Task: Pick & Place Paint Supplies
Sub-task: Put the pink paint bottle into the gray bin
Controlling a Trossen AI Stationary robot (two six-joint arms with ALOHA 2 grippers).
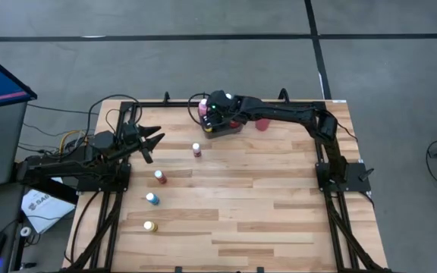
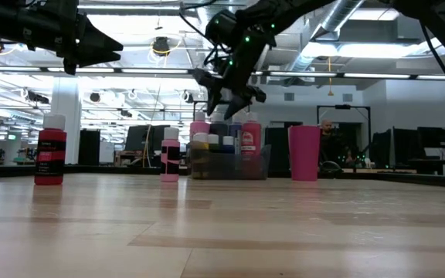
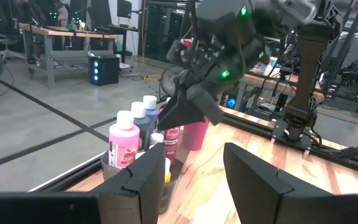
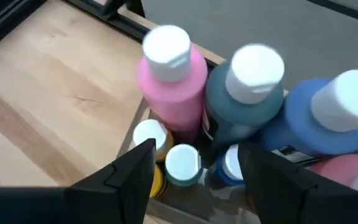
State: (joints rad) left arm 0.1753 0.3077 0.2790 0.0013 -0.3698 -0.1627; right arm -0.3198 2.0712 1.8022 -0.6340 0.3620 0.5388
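The left tool [image 1: 155, 141] is held above the desk [image 1: 264, 212] near its left edge, well apart from every bottle; its fingers [image 3: 143, 180] are seen spread, with nothing between them. Four small paint bottles are stood loose on the desk in a slanting row: a yellow bottle [image 1: 151, 226] nearest the front, then a blue bottle [image 1: 152, 199], a red bottle [image 1: 160, 177], and a pink bottle [image 1: 196, 150] farthest back. In the low view the red bottle [image 2: 50, 150] and the pink bottle [image 2: 170, 156] are shown upright. Further right, at the desk's back edge, a tray [image 1: 227, 131] is packed with bottles, among them a tall pink bottle [image 4: 171, 79], a dark teal bottle [image 4: 246, 99] and a large blue bottle [image 4: 322, 118], with smaller capped bottles beside them. The right tool [image 1: 220, 106] is hung just above this tray, its fingers [image 4: 126, 171] spread and empty over the caps. A pink cup [image 2: 304, 153] is stood just beside the tray on its right.
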